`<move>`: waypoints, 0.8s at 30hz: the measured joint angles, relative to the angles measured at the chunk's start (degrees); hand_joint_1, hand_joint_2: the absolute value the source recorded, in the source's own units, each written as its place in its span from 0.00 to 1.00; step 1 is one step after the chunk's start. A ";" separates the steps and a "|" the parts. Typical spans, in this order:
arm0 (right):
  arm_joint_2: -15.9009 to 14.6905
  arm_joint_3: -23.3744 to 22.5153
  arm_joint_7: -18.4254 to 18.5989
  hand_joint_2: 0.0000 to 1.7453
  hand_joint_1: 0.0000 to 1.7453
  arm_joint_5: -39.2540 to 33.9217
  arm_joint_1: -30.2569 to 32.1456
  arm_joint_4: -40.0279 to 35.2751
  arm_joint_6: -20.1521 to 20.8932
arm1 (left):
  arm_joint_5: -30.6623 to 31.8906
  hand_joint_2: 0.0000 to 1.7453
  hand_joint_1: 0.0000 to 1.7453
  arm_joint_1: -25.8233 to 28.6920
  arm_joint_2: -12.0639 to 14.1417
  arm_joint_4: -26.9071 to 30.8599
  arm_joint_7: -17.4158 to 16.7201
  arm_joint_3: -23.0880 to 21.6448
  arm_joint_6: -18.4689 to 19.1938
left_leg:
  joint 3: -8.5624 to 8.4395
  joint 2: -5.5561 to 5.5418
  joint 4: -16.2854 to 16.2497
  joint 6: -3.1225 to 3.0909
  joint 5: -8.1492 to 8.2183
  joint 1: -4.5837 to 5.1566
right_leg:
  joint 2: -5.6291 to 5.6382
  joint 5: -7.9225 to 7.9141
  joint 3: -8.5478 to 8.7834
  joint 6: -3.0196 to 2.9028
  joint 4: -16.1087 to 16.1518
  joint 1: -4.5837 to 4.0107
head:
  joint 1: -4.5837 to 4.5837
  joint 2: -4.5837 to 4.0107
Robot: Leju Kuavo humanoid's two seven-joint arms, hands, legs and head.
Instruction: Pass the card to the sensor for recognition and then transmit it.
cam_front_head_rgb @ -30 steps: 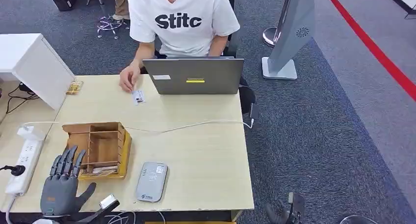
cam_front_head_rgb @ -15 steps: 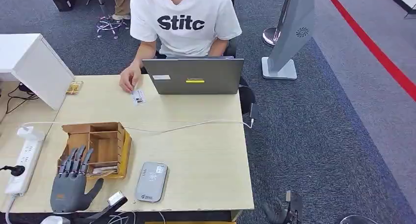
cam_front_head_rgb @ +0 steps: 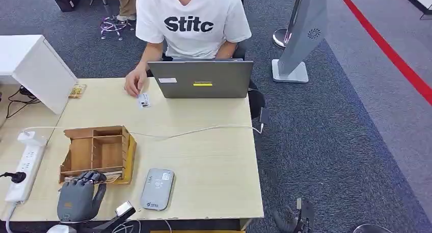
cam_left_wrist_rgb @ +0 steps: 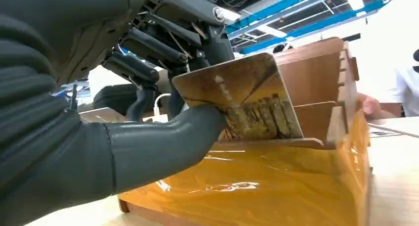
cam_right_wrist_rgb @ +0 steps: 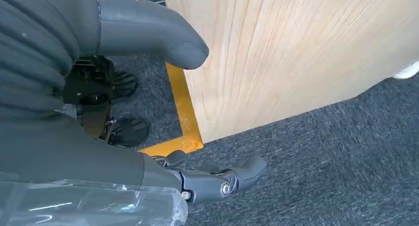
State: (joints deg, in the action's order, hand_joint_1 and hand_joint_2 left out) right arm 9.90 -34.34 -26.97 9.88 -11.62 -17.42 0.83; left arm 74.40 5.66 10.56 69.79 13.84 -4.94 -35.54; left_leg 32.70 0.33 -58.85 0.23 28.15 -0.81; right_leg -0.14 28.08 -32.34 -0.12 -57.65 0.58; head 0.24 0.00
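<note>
Pale wood table (cam_front_head_rgb: 204,151) carries a slotted wooden box (cam_front_head_rgb: 99,151); at its 6 o'clock edge the left hand (cam_front_head_rgb: 77,198) pinches a card (cam_left_wrist_rgb: 242,100), printed with a brownish-gold picture, between thumb and fingers. Right hand (cam_right_wrist_rgb: 163,38) hangs loose, grasping nothing

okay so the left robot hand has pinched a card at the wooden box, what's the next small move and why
Probably lift the card straight up out of the wooden box. The left robot hand already pinches it between thumb and fingers, but its lower edge seems to sit behind the box's front slat, so sliding sideways toward the grey card reader could catch.
</note>
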 joint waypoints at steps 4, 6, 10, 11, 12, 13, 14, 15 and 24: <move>0.00 0.02 0.02 1.00 0.00 0.00 0.00 0.00 0.00 | 0.04 1.00 1.00 -0.10 0.22 0.00 0.00 -0.29 -0.22 | -0.01 0.00 0.00 0.00 0.00 0.00 | 0.00 0.00 0.00 0.00 0.00 0.00 | -0.02 0.00; 0.00 0.07 0.18 1.00 0.00 0.00 -0.02 0.00 -0.09 | 0.22 1.00 1.00 -0.09 0.24 0.26 -0.02 -0.39 -0.96 | -0.01 0.00 0.00 0.00 0.00 0.00 | 0.00 0.00 0.00 0.00 0.00 0.00 | -0.02 0.00; 0.02 0.15 0.42 1.00 0.00 -0.02 -0.15 0.00 -0.88 | 0.22 1.00 1.00 -0.04 0.24 5.60 -0.31 -0.74 -2.42 | -0.01 -0.02 -0.01 0.00 -0.01 0.00 | -0.02 0.00 0.00 0.00 0.00 -0.01 | -0.04 0.00; 0.04 0.15 0.48 1.00 0.00 -0.07 -0.21 0.00 -1.05 | 0.31 1.00 1.00 -0.11 0.24 7.85 -0.39 -0.81 -2.42 | -0.01 -0.01 -0.01 0.00 -0.01 0.00 | -0.01 0.00 0.00 0.00 0.00 -0.01 | 0.00 0.00; 0.07 0.17 0.59 1.00 0.00 -0.11 -0.27 0.00 -1.09 | 0.39 1.00 1.00 -0.27 0.22 10.04 -0.39 -0.90 -2.45 | -0.01 -0.01 -0.01 0.00 -0.01 0.00 | -0.01 -0.01 0.00 0.00 0.00 -0.01 | -0.02 0.00; 0.09 0.18 0.70 1.00 0.00 -0.13 -0.31 0.00 -1.09 | 0.55 1.00 1.00 -0.41 0.22 12.27 -0.37 -1.11 -2.45 | -0.01 -0.01 -0.01 0.00 -0.01 0.01 | -0.01 -0.01 0.00 0.00 0.00 0.00 | -0.02 0.00; 0.09 0.17 0.85 1.00 0.00 -0.18 -0.34 0.00 -1.09 | 0.57 1.00 1.00 -0.63 0.22 14.33 -0.37 -1.33 -2.45 | -0.01 -0.01 -0.02 0.00 -0.01 0.01 | -0.01 -0.01 0.00 0.00 0.00 0.00 | -0.02 0.00; 0.09 0.17 0.94 1.00 0.00 -0.18 -0.36 0.00 -1.09 | 0.57 1.00 1.00 -0.91 0.20 16.03 -0.35 -1.60 -2.40 | -0.01 -0.02 -0.02 0.00 -0.01 0.01 | -0.02 -0.01 0.01 0.01 0.00 0.00 | 0.00 0.00; 0.63 1.40 1.40 1.00 0.00 0.55 -1.05 0.00 -0.92 | -2.54 1.00 1.00 -7.26 1.49 21.04 -1.05 -2.19 2.76 | -0.03 -0.02 -0.02 0.05 -0.07 -0.03 | -0.02 -0.07 0.00 -0.07 -0.02 -0.02 | -0.02 0.00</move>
State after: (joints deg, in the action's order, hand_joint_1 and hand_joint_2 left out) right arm 10.54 -32.94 -25.57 10.43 -12.67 -17.42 -0.09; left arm 71.86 -1.60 12.05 90.83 12.79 -7.13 -32.78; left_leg 32.67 0.31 -58.87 0.28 28.08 -0.84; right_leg -0.16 28.01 -32.34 -0.19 -57.67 0.56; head 0.22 0.00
